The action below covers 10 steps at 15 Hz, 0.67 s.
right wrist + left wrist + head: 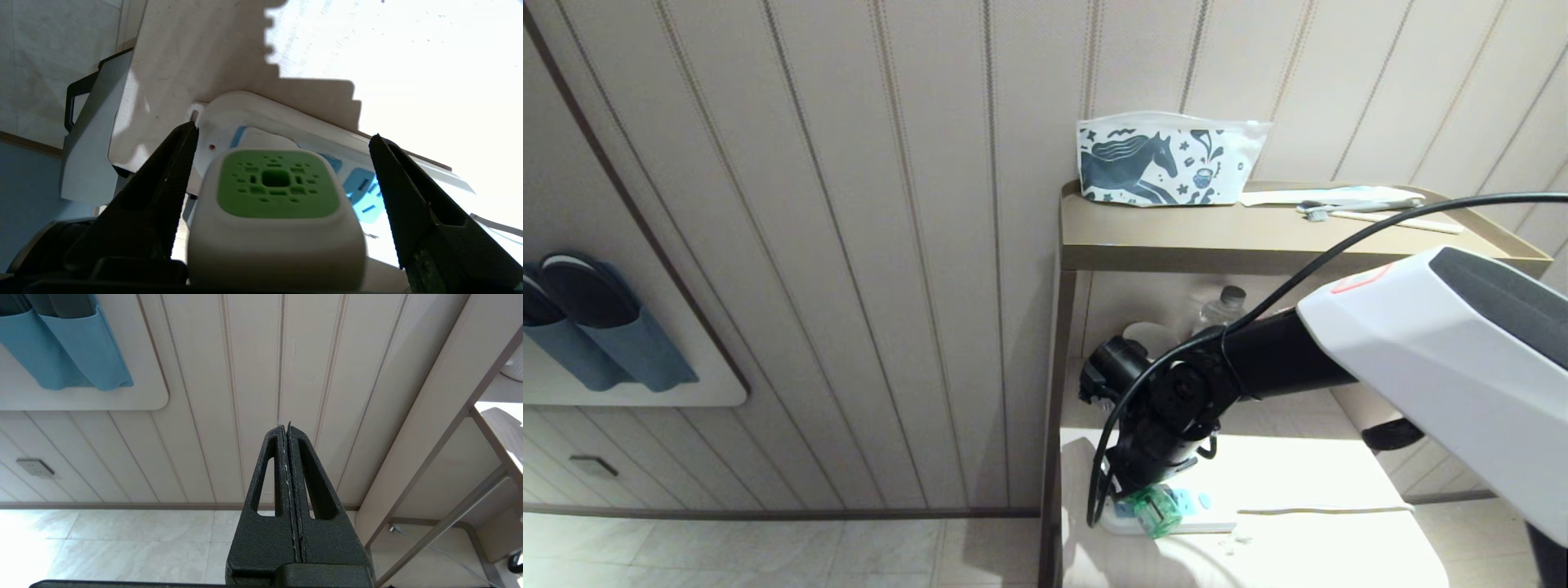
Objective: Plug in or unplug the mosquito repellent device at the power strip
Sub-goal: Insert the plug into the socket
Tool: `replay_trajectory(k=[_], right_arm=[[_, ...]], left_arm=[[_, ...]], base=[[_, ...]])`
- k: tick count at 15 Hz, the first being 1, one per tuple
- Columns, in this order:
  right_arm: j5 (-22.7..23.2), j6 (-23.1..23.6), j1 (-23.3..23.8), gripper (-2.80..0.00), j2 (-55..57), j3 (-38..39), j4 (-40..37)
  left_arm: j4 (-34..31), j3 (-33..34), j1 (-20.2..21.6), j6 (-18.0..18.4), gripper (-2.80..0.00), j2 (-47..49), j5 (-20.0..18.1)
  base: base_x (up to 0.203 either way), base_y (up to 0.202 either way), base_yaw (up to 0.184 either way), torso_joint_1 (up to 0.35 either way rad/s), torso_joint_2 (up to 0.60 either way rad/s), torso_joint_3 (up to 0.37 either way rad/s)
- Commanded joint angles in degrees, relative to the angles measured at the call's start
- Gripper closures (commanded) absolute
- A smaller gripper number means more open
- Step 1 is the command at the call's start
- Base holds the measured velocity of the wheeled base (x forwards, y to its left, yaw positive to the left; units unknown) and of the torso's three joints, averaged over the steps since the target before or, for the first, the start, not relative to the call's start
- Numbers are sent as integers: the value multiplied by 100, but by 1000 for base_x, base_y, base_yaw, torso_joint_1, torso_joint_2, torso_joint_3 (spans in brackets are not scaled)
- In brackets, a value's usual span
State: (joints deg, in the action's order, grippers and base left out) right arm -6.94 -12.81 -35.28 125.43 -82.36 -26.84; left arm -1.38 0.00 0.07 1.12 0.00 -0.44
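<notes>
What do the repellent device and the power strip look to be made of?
Repellent device: likely moulded plastic, matte white shell with a green vented top; its bottle looks translucent green. Power strip: probably smooth white plastic with rounded edges and light-blue socket faces.

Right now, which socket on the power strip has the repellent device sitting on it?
The end socket beside the small red indicator light on the power strip; the mosquito repellent device covers it, while the neighbouring light-blue sockets stay bare.

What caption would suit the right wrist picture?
Open right gripper straddling the green-topped repellent device seated on the power strip.
</notes>
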Motion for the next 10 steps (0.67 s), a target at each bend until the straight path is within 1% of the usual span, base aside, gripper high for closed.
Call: replay_trajectory(k=[1, 6, 10], right_arm=[[6, -9, -13, -280, -316, 24, -11], [8, -24, -116, -280, -788, 159, -50], [6, -28, -216, -280, -1349, 635, -31]], left_arm=[[-3, 0, 1, 2, 0, 9, 0], [-3, 0, 1, 2, 0, 9, 0], [-3, 0, 1, 2, 0, 9, 0]], base=[[0, 0, 0, 0, 0, 0], [0, 0, 0, 0, 0, 0], [0, 0, 0, 0, 0, 0]])
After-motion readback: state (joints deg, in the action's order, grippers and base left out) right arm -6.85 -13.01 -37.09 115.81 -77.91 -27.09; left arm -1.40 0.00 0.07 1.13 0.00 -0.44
